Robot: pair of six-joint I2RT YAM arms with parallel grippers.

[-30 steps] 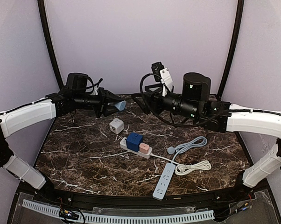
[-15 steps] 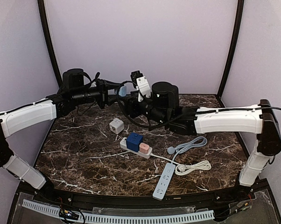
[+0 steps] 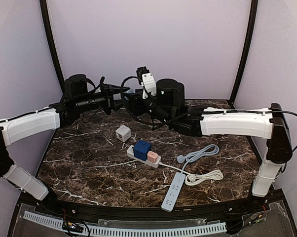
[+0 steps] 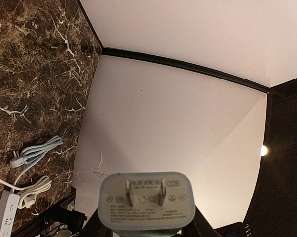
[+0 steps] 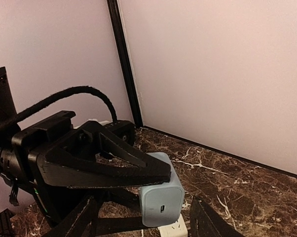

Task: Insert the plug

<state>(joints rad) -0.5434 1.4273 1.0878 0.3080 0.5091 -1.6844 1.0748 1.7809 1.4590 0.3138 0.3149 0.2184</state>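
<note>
Veined dark marble tabletop (image 3: 89,163), rounded pale-blue plug (image 4: 146,200) clamped in left gripper (image 3: 120,95), right gripper (image 5: 144,207) spread around it

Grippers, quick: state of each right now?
Left gripper: closed on the pale blue plug, prongs pointing back toward the wrist.
Right gripper: open, fingers apart on either side of that plug.

Pale blue plug (image 5: 161,203), white power strip (image 3: 173,191) — dark brown, white-veined marble table (image 3: 84,163).
</note>
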